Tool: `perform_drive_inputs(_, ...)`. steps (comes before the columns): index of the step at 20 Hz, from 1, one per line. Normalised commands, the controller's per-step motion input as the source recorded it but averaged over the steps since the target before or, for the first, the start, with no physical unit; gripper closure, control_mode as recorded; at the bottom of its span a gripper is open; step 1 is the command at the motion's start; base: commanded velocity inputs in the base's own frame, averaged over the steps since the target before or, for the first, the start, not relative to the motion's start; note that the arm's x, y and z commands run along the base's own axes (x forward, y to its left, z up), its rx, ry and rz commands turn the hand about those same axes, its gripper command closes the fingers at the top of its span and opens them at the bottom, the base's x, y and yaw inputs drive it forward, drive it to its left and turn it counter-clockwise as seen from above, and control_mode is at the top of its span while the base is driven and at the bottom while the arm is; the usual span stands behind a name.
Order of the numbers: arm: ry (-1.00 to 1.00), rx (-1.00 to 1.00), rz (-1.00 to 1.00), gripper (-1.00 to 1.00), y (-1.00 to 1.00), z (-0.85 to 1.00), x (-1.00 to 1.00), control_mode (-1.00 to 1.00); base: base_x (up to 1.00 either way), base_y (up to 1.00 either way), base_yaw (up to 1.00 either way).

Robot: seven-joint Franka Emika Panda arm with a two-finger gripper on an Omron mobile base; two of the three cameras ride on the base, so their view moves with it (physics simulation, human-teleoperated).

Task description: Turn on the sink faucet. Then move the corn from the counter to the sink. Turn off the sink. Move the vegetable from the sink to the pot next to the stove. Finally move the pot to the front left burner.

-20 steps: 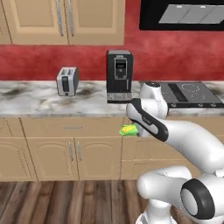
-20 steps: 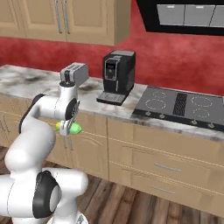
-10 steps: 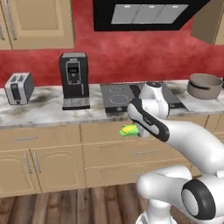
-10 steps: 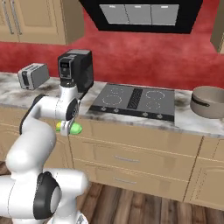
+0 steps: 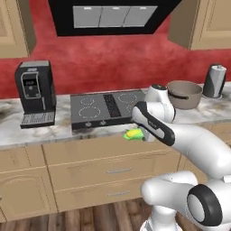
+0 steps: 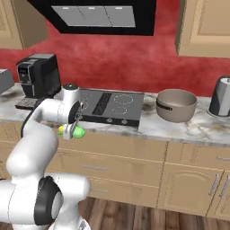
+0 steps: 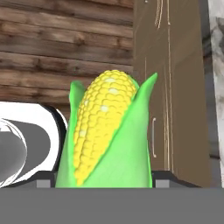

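This is a home kitchen, rendered. A black stove [image 5: 106, 109] is set into a marble counter [image 6: 188, 130] on tan wooden cabinets [image 5: 81, 176], under a dark range hood [image 5: 108, 16]. A coffee machine [image 5: 35, 94] stands left of the stove, a pot [image 6: 176, 104] right of the stove, before a red wall [image 6: 134, 63].

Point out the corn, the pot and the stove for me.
corn [image 7: 105, 131], hand view, on the yellow kernels.
pot [image 6: 176, 107], right base view, on its outer side wall.
stove [image 5: 92, 110], left base view, on the black glass between the left burner rings.
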Motion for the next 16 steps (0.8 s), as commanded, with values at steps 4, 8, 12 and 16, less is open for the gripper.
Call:
perform_drive_inputs(4,0.0,0.0,0.0,1.0,0.0,0.0,0.0,1.0,0.55,-0.65,-0.12)
perform_drive_inputs(8,0.0,0.0,0.0,1.0,0.0,0.0,0.0,1.0,0.52,-0.62,-0.11)
perform_drive_inputs(12,0.0,0.0,0.0,1.0,0.0,0.0,0.0,1.0,0.53,-0.48,-0.09)
perform_drive_inputs(16,0.0,0.0,0.0,1.0,0.0,0.0,0.0,1.0,0.56,-0.28,-0.04)
